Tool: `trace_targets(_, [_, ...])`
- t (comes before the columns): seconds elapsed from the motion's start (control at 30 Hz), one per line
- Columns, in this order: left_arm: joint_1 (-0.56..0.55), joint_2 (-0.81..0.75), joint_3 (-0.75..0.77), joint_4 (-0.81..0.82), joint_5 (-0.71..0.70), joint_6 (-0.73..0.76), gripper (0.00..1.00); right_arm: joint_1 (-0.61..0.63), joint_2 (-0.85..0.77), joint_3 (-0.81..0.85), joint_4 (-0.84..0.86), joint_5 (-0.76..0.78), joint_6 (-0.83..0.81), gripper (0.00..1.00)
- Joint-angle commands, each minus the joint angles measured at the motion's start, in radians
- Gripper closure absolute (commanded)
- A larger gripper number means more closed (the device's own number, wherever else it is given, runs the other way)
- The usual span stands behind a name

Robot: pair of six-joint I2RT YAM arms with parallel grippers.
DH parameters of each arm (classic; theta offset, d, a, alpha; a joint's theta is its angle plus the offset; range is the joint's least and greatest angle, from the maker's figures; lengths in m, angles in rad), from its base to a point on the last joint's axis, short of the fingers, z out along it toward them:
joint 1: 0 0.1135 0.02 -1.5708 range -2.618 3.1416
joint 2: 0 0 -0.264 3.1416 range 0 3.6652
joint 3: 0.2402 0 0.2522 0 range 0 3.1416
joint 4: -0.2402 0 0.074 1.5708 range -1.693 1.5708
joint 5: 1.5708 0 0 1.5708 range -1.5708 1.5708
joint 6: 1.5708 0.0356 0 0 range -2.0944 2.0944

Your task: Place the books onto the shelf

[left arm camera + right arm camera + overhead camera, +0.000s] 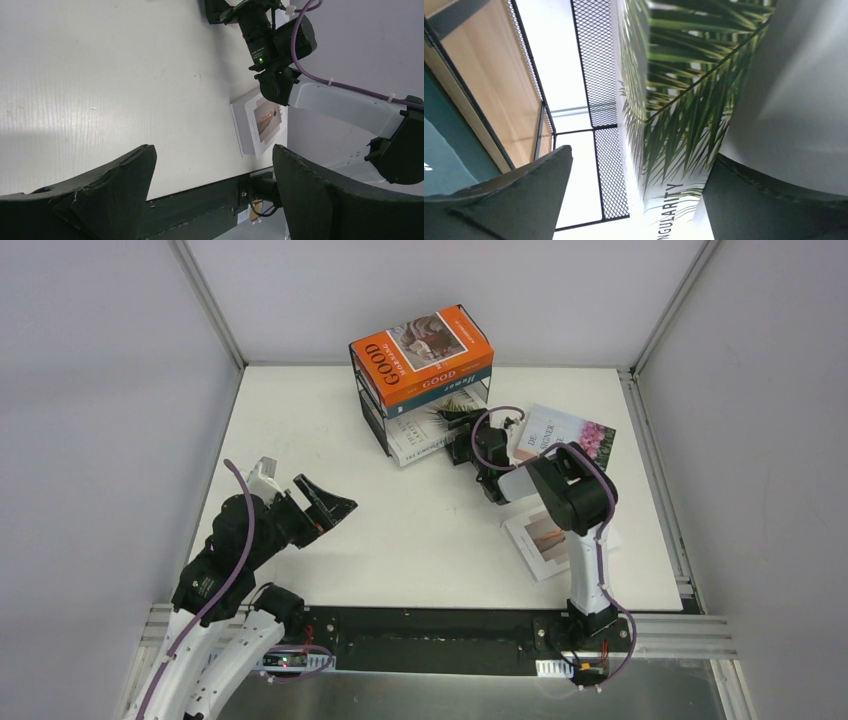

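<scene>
Top external view: the palm-leaf book (pixel 420 437) is seen lying partly inside the lower tier of the shelf (pixel 371 405) at the worktop's (pixel 420 550) far edge, straddled by the spread right hand (pixel 642 155), seemingly so it can be let go, while the left hand (pixel 318 502) is held spread and empty near the left edge.

Bright, even light falls from overhead. In the top view the white worktop (pixel 420 540) is nearly washed out, with only faint, soft shadows. From the left wrist it greys toward the bottom, and the left tool (pixel 212 149) is dark and soft-edged. From the right wrist the palm book (pixel 674 130) is blurred at close range, against blown-out white.
</scene>
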Motion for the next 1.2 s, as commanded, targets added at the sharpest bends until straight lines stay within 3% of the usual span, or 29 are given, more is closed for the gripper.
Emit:
trace_targets(0.0, [0.000, 0.010, -0.014, 0.000, 0.006, -0.013, 0.10, 0.000, -0.086, -0.038, 0.030, -0.025, -0.024, 0.01])
trace_targets(0.4, [0.000, 0.030, -0.027, 0.000, 0.002, -0.014, 0.09, -0.005, -0.208, -0.171, -0.051, -0.075, -0.113, 0.02])
trace_targets(0.47, [0.000, 0.033, -0.027, 0.000, 0.001, -0.012, 0.10, -0.007, -0.199, -0.163, -0.066, -0.089, -0.109, 0.06])
trace_targets(0.63, [0.000, 0.025, -0.030, 0.000, 0.000, -0.012, 0.10, -0.007, -0.162, -0.083, -0.128, -0.104, -0.116, 0.28])
trace_targets(0.73, [0.000, 0.017, -0.030, 0.000, -0.001, -0.011, 0.10, -0.010, -0.126, -0.008, -0.153, -0.111, -0.113, 0.32])
trace_targets(0.9, [0.000, 0.010, -0.026, 0.000, -0.003, -0.010, 0.10, -0.020, -0.107, 0.087, -0.284, -0.151, -0.114, 0.18])
trace_targets(1.1, [0.000, 0.007, -0.035, 0.000, -0.006, -0.009, 0.09, -0.034, -0.164, 0.127, -0.607, -0.215, -0.118, 0.10])
trace_targets(1.17, [0.000, 0.021, -0.031, 0.000, -0.003, -0.004, 0.09, -0.033, -0.173, 0.150, -0.690, -0.219, -0.171, 0.03])
